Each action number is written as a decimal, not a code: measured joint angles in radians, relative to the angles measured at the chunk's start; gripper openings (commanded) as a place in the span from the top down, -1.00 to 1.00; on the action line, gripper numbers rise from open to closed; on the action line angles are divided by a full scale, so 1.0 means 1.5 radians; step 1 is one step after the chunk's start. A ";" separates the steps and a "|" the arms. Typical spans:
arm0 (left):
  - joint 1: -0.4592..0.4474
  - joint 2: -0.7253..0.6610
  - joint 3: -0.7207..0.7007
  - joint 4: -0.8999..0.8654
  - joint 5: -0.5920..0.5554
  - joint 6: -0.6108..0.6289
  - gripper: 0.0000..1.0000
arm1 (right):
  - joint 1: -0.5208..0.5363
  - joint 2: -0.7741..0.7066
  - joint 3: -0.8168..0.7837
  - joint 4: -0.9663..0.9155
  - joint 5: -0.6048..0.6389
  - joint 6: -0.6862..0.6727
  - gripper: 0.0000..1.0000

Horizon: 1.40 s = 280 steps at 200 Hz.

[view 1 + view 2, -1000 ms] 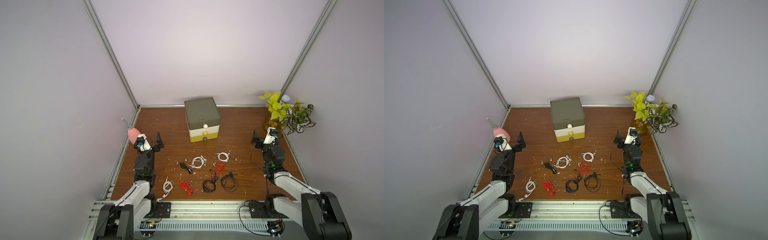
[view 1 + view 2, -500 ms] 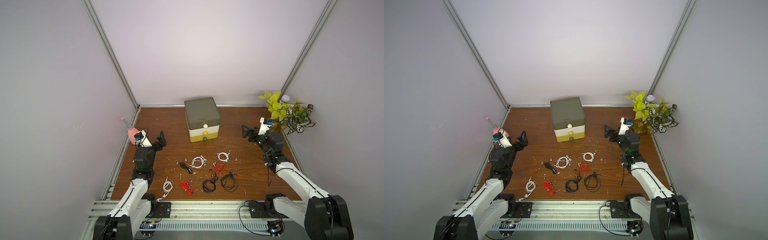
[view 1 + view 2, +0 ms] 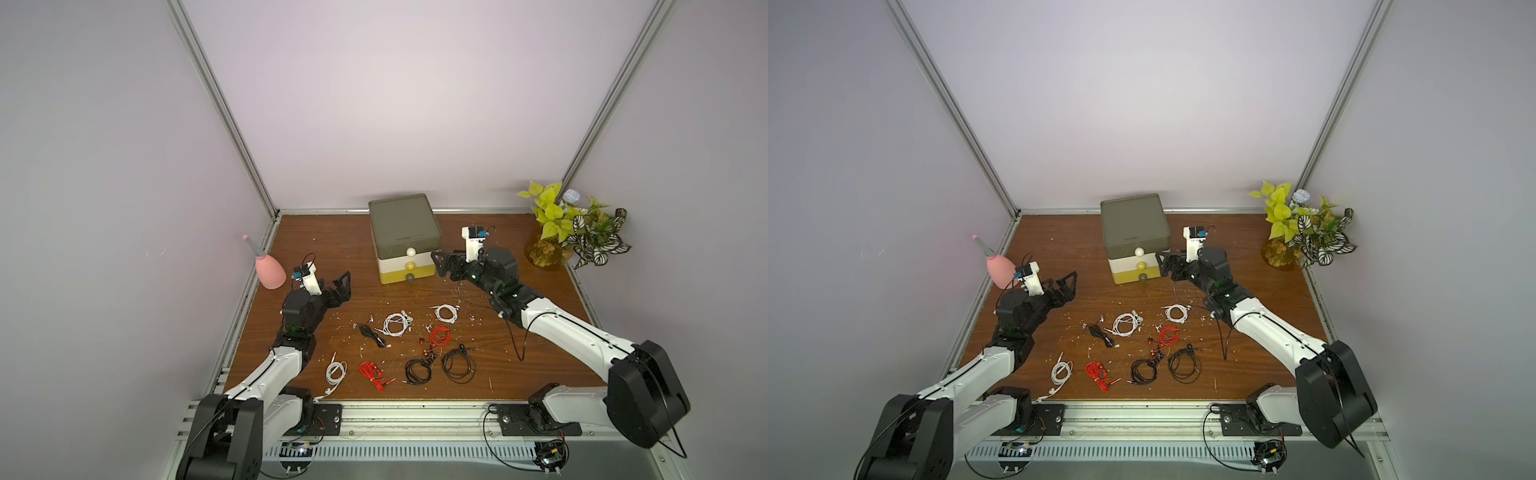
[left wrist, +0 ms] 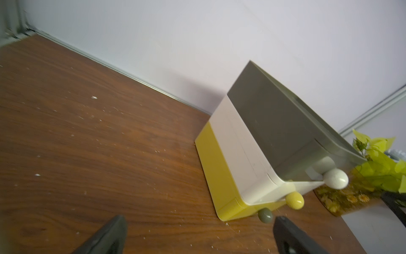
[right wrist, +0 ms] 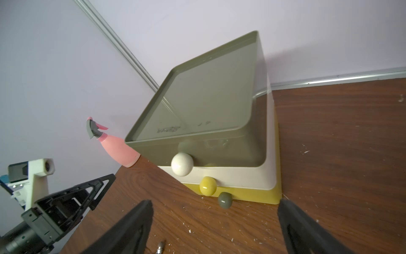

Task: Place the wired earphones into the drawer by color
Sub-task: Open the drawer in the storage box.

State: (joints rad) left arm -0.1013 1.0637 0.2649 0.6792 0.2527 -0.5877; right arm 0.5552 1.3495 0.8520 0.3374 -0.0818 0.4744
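The drawer [image 3: 405, 232] stands at the back centre, all three tiers closed: olive-grey on top, cream, then yellow. Its white, yellow and grey knobs [image 5: 225, 200] face the front. The wired earphones lie loose in front of it: white coils [image 3: 397, 324], red coils [image 3: 439, 336] and black coils [image 3: 458, 365], with several more around them. My right gripper [image 3: 440, 264] [image 5: 215, 203] is open, high over the table just right of the drawer's front, with nothing between its fingers. My left gripper [image 3: 338, 286] [image 4: 200, 220] is open and empty, further left of the drawer.
A pink spray bottle [image 3: 269, 272] stands at the left wall behind my left gripper. A potted plant [image 3: 573, 232] fills the back right corner. White crumbs are scattered over the wooden table [image 3: 519, 374]. Walls close in three sides.
My right arm has reached in from the right edge to the drawer's front corner. My left arm has stretched forward and inward a little. The earphones have not moved.
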 measured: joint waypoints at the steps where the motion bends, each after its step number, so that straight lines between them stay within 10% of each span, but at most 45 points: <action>1: 0.000 0.001 0.000 0.000 0.001 0.000 -0.99 | 0.001 0.001 0.001 -0.001 0.001 0.000 -0.86; 280: -0.007 0.009 -0.019 0.086 0.090 0.010 -0.99 | 0.109 0.246 0.245 -0.130 0.122 0.034 0.21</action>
State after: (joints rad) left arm -0.1120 1.0775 0.2371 0.8085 0.3882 -0.5728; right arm 0.7189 1.7191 1.2201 0.1417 0.1013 0.5251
